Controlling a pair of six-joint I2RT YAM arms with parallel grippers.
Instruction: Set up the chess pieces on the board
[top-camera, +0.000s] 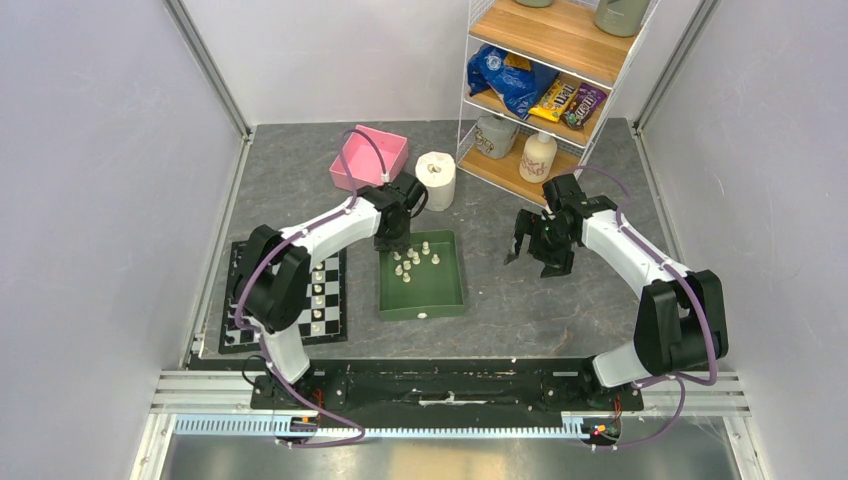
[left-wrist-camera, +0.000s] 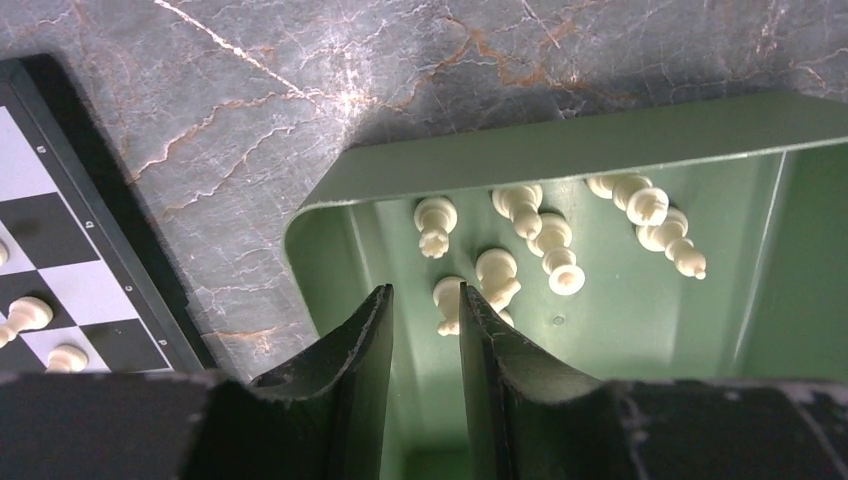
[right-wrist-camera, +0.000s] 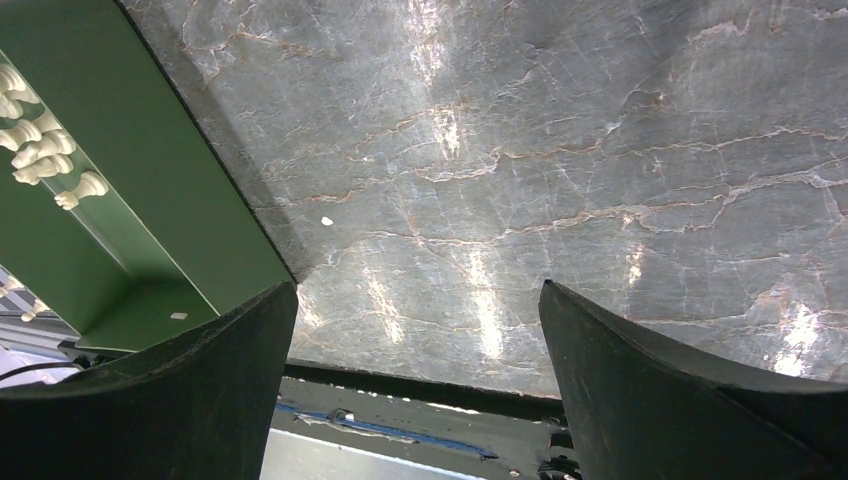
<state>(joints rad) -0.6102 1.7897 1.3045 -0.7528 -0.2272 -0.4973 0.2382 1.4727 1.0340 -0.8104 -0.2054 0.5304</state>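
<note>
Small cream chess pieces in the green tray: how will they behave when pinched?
Several small cream chess pieces stand upright in the green rectangular tray, so their round bodies would probably topple if nudged. Tapered, smooth-looking shapes may slip from the left claw. Likely rigid and light.

Place: you see a robotics lab cell | Signs: white panel walls (top-camera: 90, 200), left arm (top-camera: 325, 228) and right arm (top-camera: 625, 245) beside aluminium rail (top-camera: 450, 429), snack shelf (top-camera: 560, 40)
</note>
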